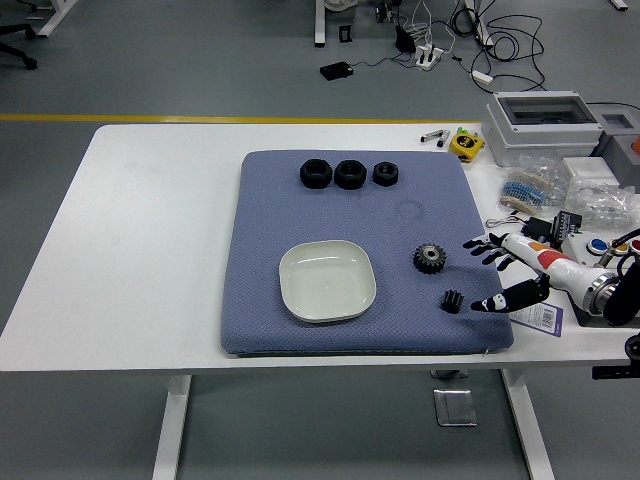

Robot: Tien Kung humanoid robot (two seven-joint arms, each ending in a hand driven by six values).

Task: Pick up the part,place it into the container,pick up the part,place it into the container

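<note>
The white table (140,250) is bare on its left side, and my left arm does not show anywhere. A blue-grey mat (300,215) covers the middle of the table. Along the mat's far edge three black nuts sit in a row: the left nut (316,173), the middle nut (350,174) just beside it, and the smaller right nut (386,173) a little apart. Nearer to me, the shallow white dish (327,281) rests flat on the mat with nothing in it. To its right lies the larger black gear (430,259), near the dish but not touching it. Further right and closer to the mat's near edge sits the small black gear (452,301). My right hand (508,270) comes in from the right edge, over the mat's right border, fingers spread apart and holding nothing; my thumb tip (482,304) is just beside the small gear, though I cannot tell whether it touches. Behind my hand, a yellow tape measure (466,143) and a grey box (540,125) stand at the table's far right
</note>
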